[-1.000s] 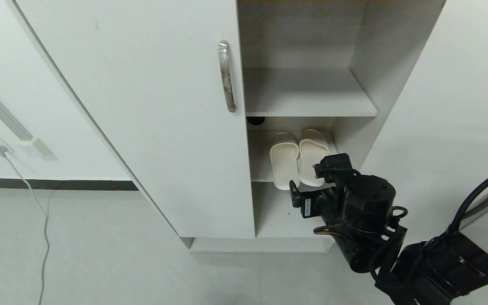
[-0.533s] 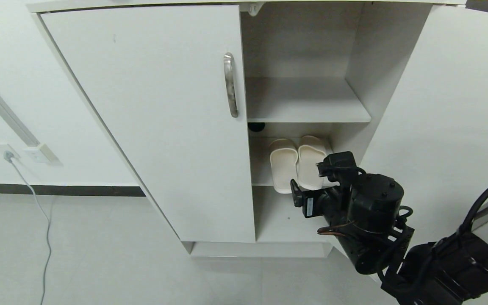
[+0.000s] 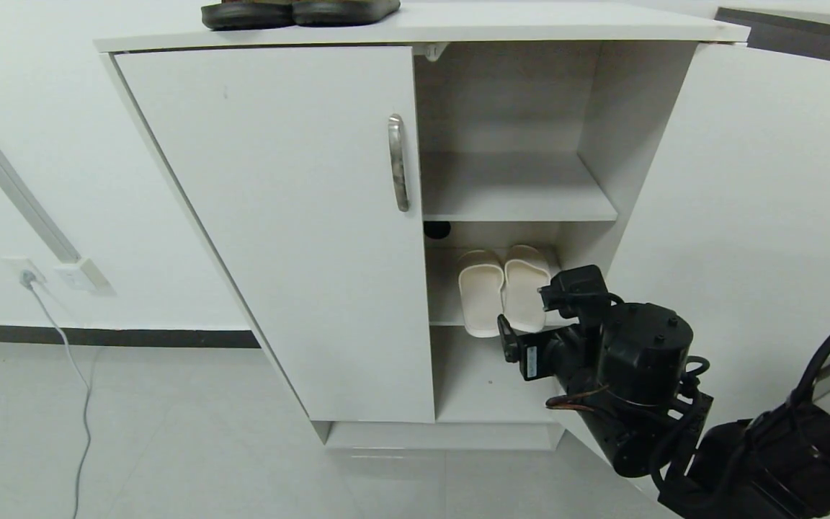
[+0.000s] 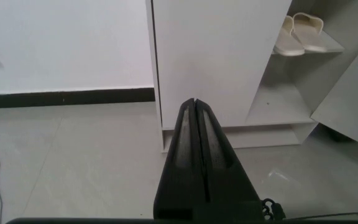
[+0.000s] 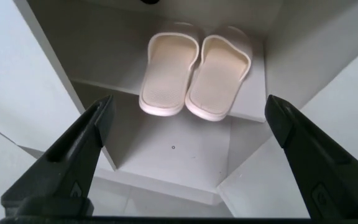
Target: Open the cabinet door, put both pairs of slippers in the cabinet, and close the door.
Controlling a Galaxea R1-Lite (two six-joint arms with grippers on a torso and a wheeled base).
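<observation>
In front of the white two-door cabinet [image 3: 415,32], the head view shows the right door [image 3: 746,216] swung wide, presumably for access, and the left door [image 3: 278,216] with its metal bar handle [image 3: 399,162] shut. One pair of cream foam slippers [image 3: 505,288] lies side by side at the front edge of the middle shelf [image 3: 444,288]. One dark pair [image 3: 300,11] sits on the cabinet's top, likely yet to be stowed. That makes two pairs, four slippers.

In the left wrist view, the left end effector [image 4: 194,109] hangs above the floor, fingers pressed together, holding nothing.

In the right wrist view, the right end effector [image 5: 189,109] faces the cream pair, fingers spread wide and empty.
</observation>
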